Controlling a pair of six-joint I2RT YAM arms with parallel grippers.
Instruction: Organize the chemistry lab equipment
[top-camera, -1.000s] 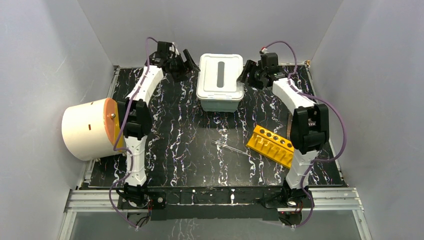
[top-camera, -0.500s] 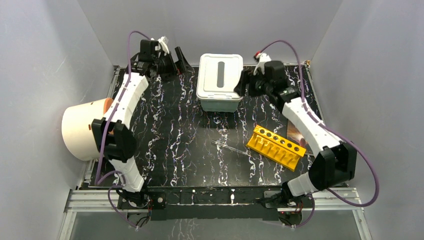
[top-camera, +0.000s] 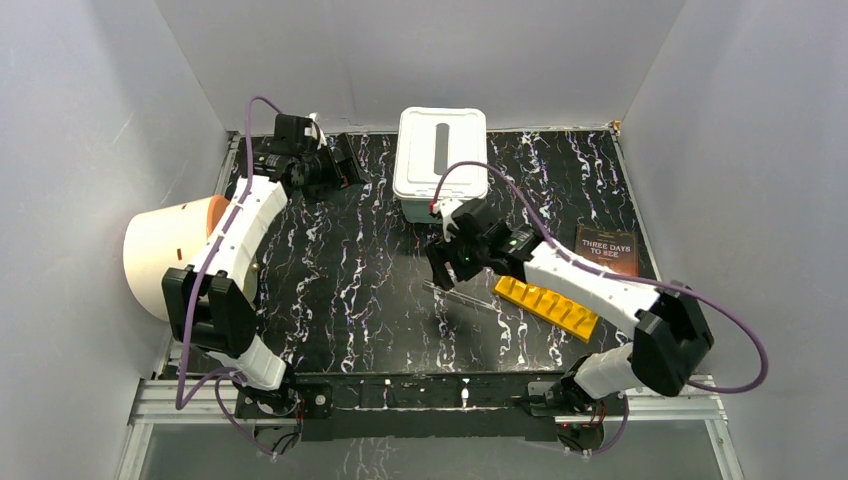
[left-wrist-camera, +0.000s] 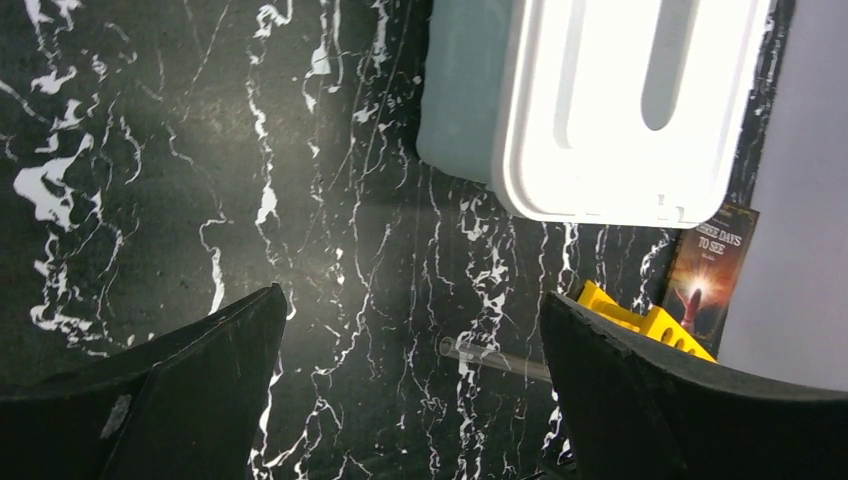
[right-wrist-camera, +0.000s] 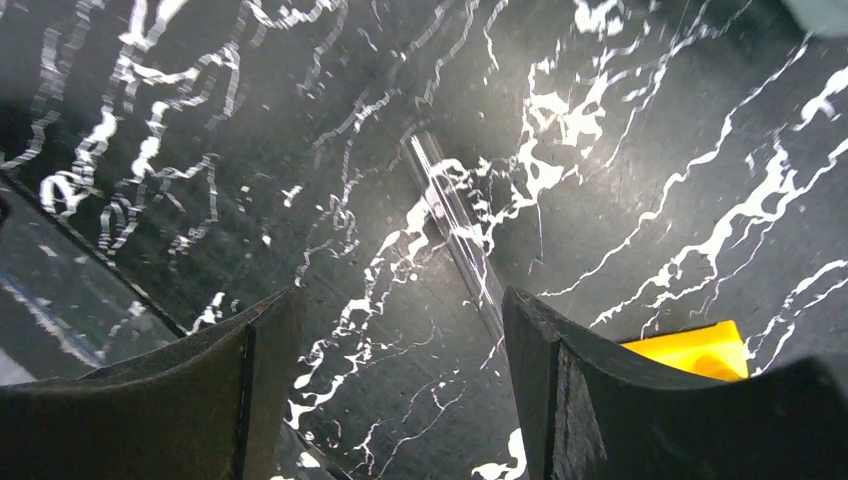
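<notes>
A thin glass rod (top-camera: 466, 297) lies flat on the black marbled table (top-camera: 340, 280), left of the yellow holed rack (top-camera: 548, 305). My right gripper (top-camera: 445, 265) hovers open just above the rod's left part, nothing between its fingers. In the right wrist view the rod (right-wrist-camera: 455, 215) runs ahead of the open gripper (right-wrist-camera: 402, 295) and passes under the right finger (right-wrist-camera: 600, 390), with a rack corner (right-wrist-camera: 700, 350) beside it. My left gripper (top-camera: 335, 165) stands open and empty at the back left. The left wrist view, past the open gripper (left-wrist-camera: 412, 295), shows the rod (left-wrist-camera: 490, 358) and the rack (left-wrist-camera: 650, 325) far off.
A white lidded box (top-camera: 441, 160) stands at the back centre, also in the left wrist view as the box (left-wrist-camera: 620, 100). A dark book (top-camera: 607, 250) lies at the right, behind the rack. A big white drum with an orange face (top-camera: 170, 255) sits at the left edge.
Both arms left the white box's sides. The right gripper swung forward and down over the glass rod, uncovering the book. The left gripper drew back to the left and opened wider.
</notes>
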